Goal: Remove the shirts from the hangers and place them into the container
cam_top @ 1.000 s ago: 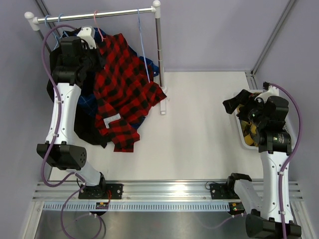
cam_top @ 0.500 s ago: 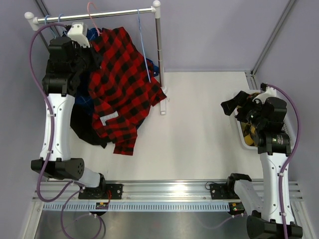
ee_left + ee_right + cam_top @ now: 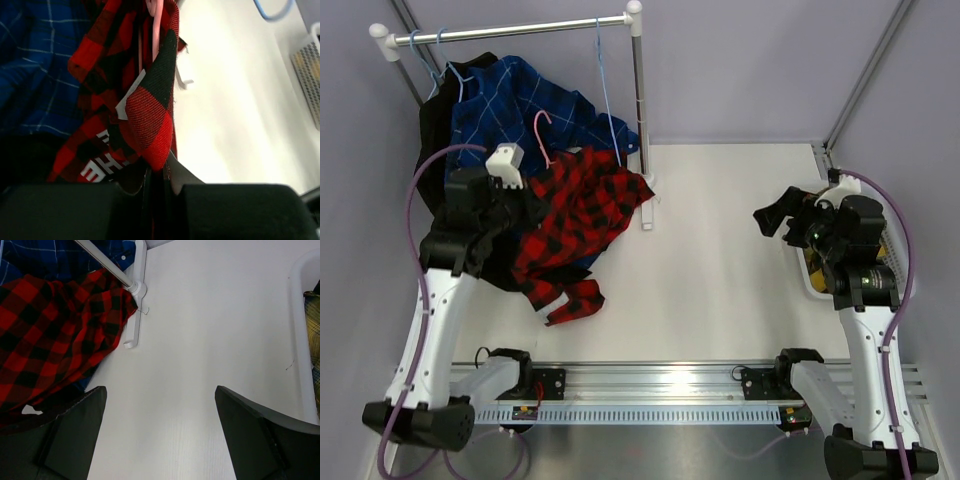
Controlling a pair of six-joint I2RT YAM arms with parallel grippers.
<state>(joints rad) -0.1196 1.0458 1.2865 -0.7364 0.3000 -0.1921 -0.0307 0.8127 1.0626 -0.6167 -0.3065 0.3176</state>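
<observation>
Flannel shirt (image 3: 570,215), red-and-black plaid, hangs clamped in left gripper (image 3: 159,175); gaping right gripper (image 3: 160,390) should next extract pink wire hanger (image 3: 157,22).

Pale lilac walls (image 3: 740,70), white table (image 3: 720,250)

Plaid and checked shirts, coloured hangers, white worktop (image 3: 720,250).
Centre-left: red-and-black plaid shirt (image 3: 570,215), pink hanger (image 3: 539,135). Upper left: blue shirt with thin light checks (image 3: 530,100), plain black shirt (image 3: 432,140), light blue hanger (image 3: 604,90). Right edge: yellow-and-black plaid shirt (image 3: 314,330), white container (image 3: 297,315).
</observation>
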